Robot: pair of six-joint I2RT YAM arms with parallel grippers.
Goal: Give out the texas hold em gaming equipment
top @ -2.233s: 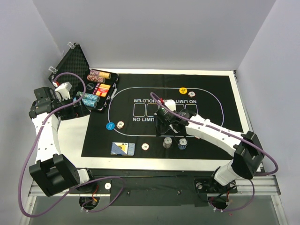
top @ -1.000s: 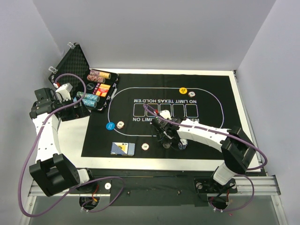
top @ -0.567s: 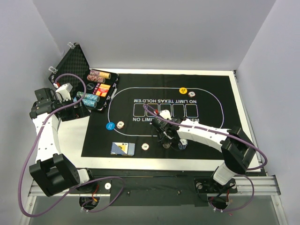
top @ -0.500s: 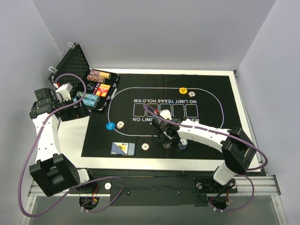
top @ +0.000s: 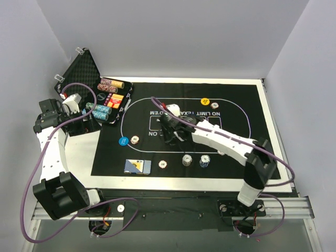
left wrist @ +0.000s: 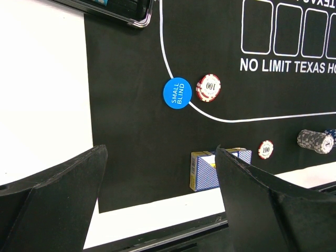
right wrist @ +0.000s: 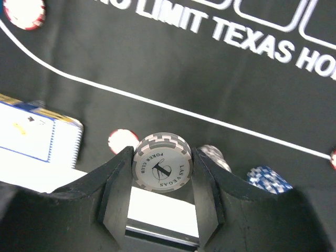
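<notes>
Pinching a grey-white poker chip (right wrist: 161, 168) on edge, right fingers (right wrist: 116, 197); left fingers (left wrist: 52, 210) wide apart, empty.

Right gripper (top: 169, 135) has left the grey chip stack (top: 187, 159) at the mat's near edge and swung up and left toward the mat's printed centre. It now carries one grey chip (right wrist: 161, 169), clamped on edge. Both the grey stack and the blue stack (top: 205, 161) now stand uncovered.

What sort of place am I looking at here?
Probably a robotics lab test cell, not a casino: plain white enclosure walls, two white bench-mounted robot arms, and a black printed Texas Hold'em felt mat.
</notes>
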